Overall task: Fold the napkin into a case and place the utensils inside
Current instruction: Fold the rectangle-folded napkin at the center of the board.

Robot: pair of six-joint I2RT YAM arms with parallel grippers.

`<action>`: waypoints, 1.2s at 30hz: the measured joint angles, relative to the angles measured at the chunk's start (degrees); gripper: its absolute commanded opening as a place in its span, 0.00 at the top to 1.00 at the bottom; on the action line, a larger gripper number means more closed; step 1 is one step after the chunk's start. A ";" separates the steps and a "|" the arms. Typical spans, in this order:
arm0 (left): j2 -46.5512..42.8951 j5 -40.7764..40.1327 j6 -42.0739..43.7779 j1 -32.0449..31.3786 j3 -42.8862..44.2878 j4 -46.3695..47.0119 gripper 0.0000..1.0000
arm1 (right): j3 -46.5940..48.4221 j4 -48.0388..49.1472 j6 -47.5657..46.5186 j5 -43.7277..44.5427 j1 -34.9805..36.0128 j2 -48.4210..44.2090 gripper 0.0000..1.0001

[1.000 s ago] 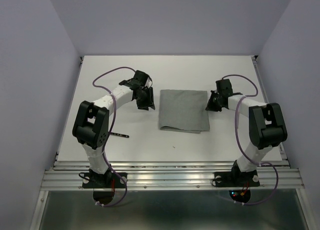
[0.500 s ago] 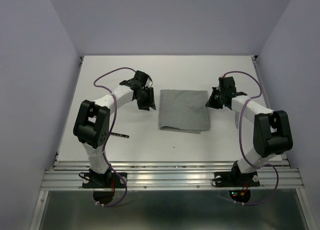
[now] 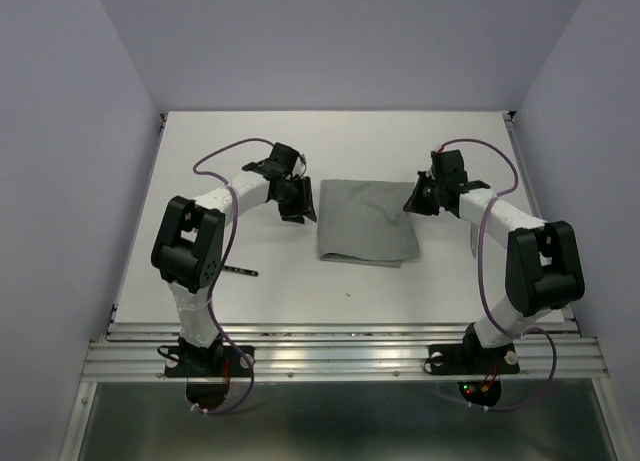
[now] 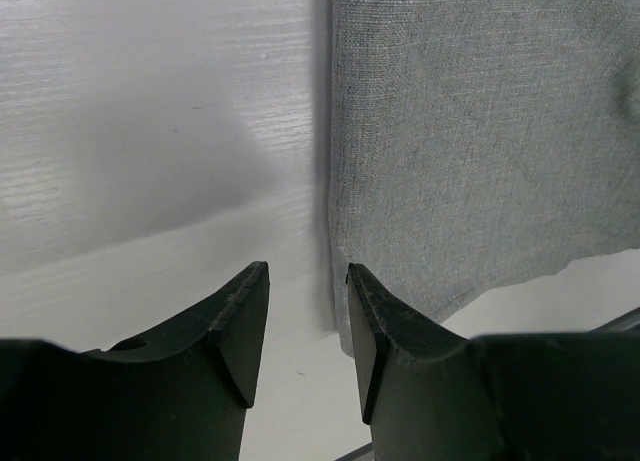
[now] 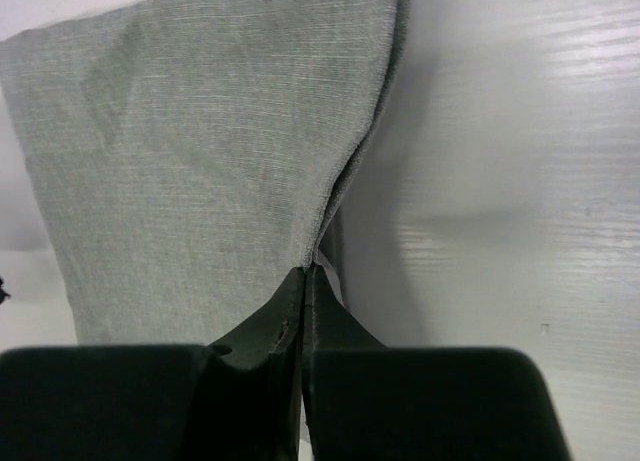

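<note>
napkin [image 3: 366, 223] lies mid-table [image 3: 360, 141], long axis 12-to-6 | my right end effector [image 3: 413, 200] is clenched on its 3 o'clock edge | my left end effector [image 3: 303, 207] gapes empty, napkin's 9 o'clock edge just at its 3 | I judge the right arm folds toward 9

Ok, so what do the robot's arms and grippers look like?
The left arm and right arm have white links, bulky black joint housings and a thin purple cable looping alongside. The left gripper and right gripper are black with wedge-shaped fingers.
</note>
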 measured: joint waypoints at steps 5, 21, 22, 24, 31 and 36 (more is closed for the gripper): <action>0.96 2.10 0.02 0.00 0.00 1.16 0.51 | 2.73 -0.17 0.83 -0.57 2.12 0.00 0.99; 0.52 2.36 1.27 4.57 0.02 -0.44 0.53 | 16.20 -2.91 4.13 -0.70 13.35 0.57 0.99; 0.13 2.14 1.49 5.86 0.24 -1.36 0.53 | 17.62 -2.86 4.42 -0.72 14.36 1.05 0.99; -0.94 1.46 2.05 8.87 1.25 -3.63 0.53 | 20.81 -3.04 5.18 -0.72 16.26 2.47 0.99; -7.48 -2.25 3.65 19.19 4.85 -6.86 0.53 | 32.30 -3.15 7.13 -0.24 22.97 9.99 0.99; -11.10 -3.54 3.58 21.53 4.61 -7.06 0.53 | 42.51 -3.28 8.57 0.17 29.27 17.86 0.99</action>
